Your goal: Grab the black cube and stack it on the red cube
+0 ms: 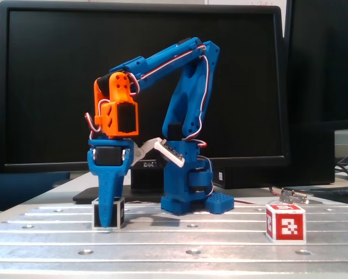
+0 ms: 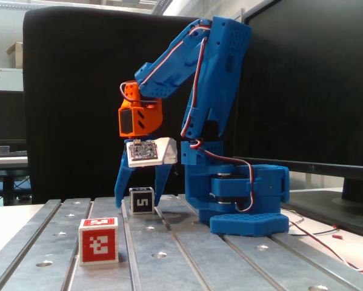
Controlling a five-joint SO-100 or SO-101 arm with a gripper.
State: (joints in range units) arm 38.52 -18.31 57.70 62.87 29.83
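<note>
On the ribbed metal bench (image 1: pixel 179 241), in a fixed view facing the arm, the small black cube with white edges (image 1: pixel 119 214) sits at about 8 o'clock from the blue plastic arm base (image 1: pixel 188 192), mostly hidden behind a blue finger. The blue-and-orange gripper (image 1: pixel 108 224) reaches down to the cube's level, its jaws edge-on here, so their gap cannot be read. The small red cube with a white marker pattern (image 1: pixel 286 222) stands well apart at about 4 o'clock from the base, nothing on top.

In a fixed view from the side, the gripper (image 2: pixel 137 203) straddles the black cube (image 2: pixel 142 200), whose white "5" shows; the jaws stand apart, one finger on each side, apparently not yet clamped. The red cube (image 2: pixel 99 240) lies nearer the camera, at about 7 o'clock from the black one.

Judging by this, only the approach is done; closing, lifting, carrying and stacking remain. No containers appear in either view.
</note>
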